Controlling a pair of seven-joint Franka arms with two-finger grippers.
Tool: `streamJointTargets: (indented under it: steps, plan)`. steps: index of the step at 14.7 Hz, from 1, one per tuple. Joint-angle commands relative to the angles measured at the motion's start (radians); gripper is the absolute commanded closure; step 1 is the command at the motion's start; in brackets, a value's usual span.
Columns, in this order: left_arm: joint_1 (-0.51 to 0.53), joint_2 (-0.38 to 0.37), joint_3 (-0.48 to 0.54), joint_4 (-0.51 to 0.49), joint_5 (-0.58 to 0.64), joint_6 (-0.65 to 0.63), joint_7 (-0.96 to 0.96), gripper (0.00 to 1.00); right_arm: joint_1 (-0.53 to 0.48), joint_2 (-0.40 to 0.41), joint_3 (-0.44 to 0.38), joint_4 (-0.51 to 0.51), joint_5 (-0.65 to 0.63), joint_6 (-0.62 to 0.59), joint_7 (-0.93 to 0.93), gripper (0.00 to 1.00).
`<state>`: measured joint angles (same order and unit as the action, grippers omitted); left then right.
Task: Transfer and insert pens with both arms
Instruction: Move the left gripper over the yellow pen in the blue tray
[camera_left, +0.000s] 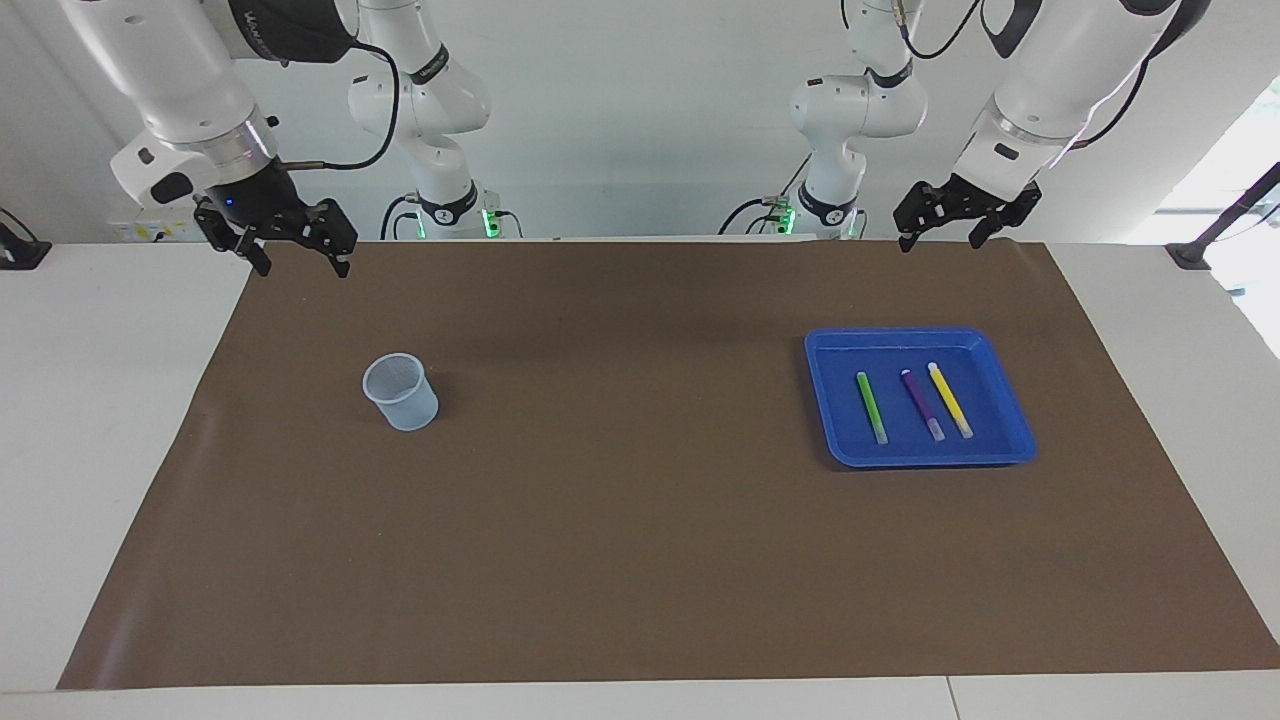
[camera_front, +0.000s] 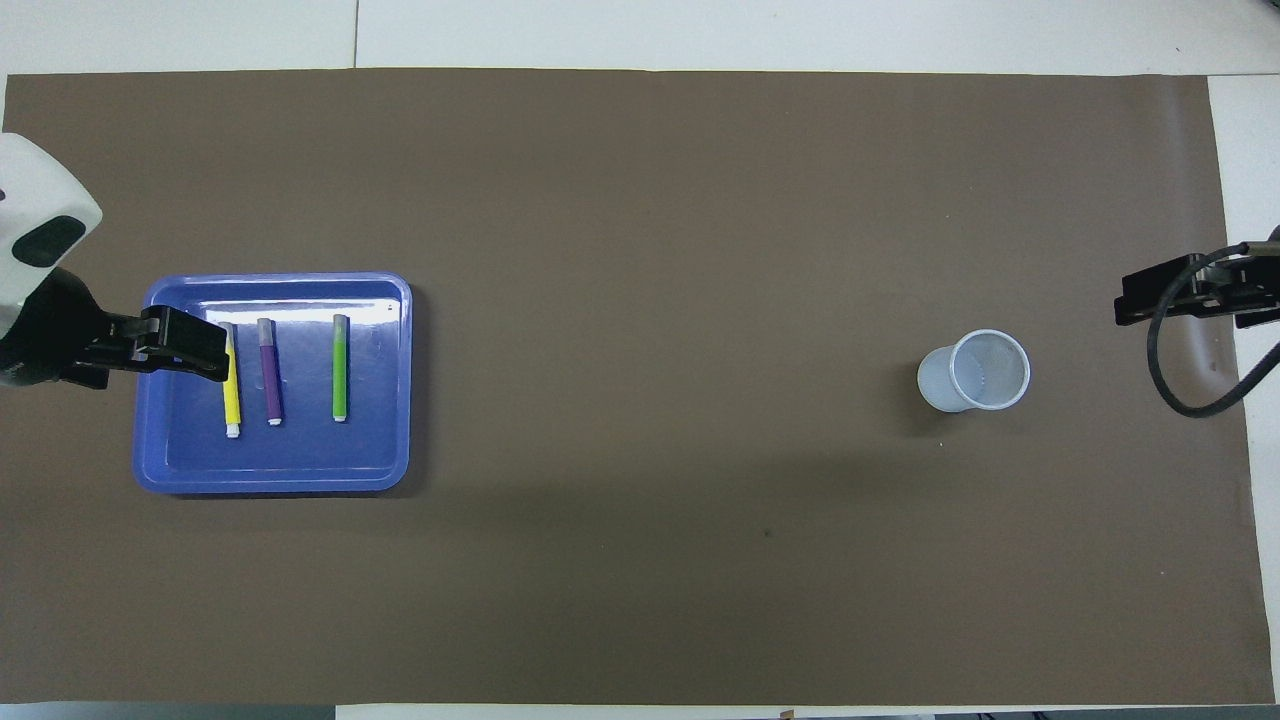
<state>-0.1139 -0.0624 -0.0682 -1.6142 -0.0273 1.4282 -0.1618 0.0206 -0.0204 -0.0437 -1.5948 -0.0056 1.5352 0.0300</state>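
Three pens lie side by side in a blue tray (camera_left: 920, 460) (camera_front: 270, 485) toward the left arm's end of the table: green pen (camera_left: 871, 407) (camera_front: 340, 368), purple pen (camera_left: 922, 404) (camera_front: 270, 375), yellow pen (camera_left: 950, 399) (camera_front: 232, 385). My left gripper (camera_left: 940, 240) (camera_front: 185, 345) hangs open, raised above the mat's edge by the robots; in the overhead view it overlaps the tray's rim and the yellow pen's end without touching. A translucent cup (camera_left: 402, 392) (camera_front: 975, 372) stands upright toward the right arm's end. My right gripper (camera_left: 302, 266) (camera_front: 1190, 290) hangs open and raised, holding nothing.
A brown mat (camera_left: 640, 560) covers most of the white table. Two smaller white arms with green lights (camera_left: 440, 150) (camera_left: 840, 130) stand at the robots' edge. A black clamp (camera_left: 1190, 255) sits at the table's corner by the left arm.
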Motion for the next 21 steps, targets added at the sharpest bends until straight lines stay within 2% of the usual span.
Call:
streamJointTargets:
  steps: [1, 7, 12, 14, 17, 19, 21]
  plan:
    - [-0.001, -0.024, 0.007, -0.026, -0.010, 0.008, -0.001, 0.00, -0.005, -0.015, 0.002, -0.008, 0.021, -0.014, -0.012, 0.00]
    - [0.005, -0.030, 0.007, -0.033, -0.011, 0.018, -0.001, 0.00, -0.005, -0.015, 0.002, -0.008, 0.021, -0.015, -0.012, 0.00]
    - [0.049, -0.066, 0.008, -0.168, -0.011, 0.127, 0.021, 0.00, -0.005, -0.015, 0.002, -0.008, 0.021, -0.015, -0.012, 0.00]
    - [0.111, -0.060, 0.008, -0.248, -0.011, 0.213, 0.101, 0.00, -0.005, -0.015, 0.002, -0.008, 0.021, -0.015, -0.012, 0.00]
    - [0.207, -0.047, 0.008, -0.410, -0.010, 0.406, 0.267, 0.00, -0.005, -0.015, 0.002, -0.008, 0.021, -0.015, -0.012, 0.00]
    - [0.262, 0.027, 0.010, -0.481, -0.010, 0.551, 0.394, 0.00, -0.005, -0.015, 0.002, -0.010, 0.021, -0.015, -0.012, 0.00]
    - [0.313, 0.119, 0.011, -0.493, -0.010, 0.654, 0.441, 0.00, -0.005, -0.015, 0.001, -0.008, 0.021, -0.014, -0.012, 0.00]
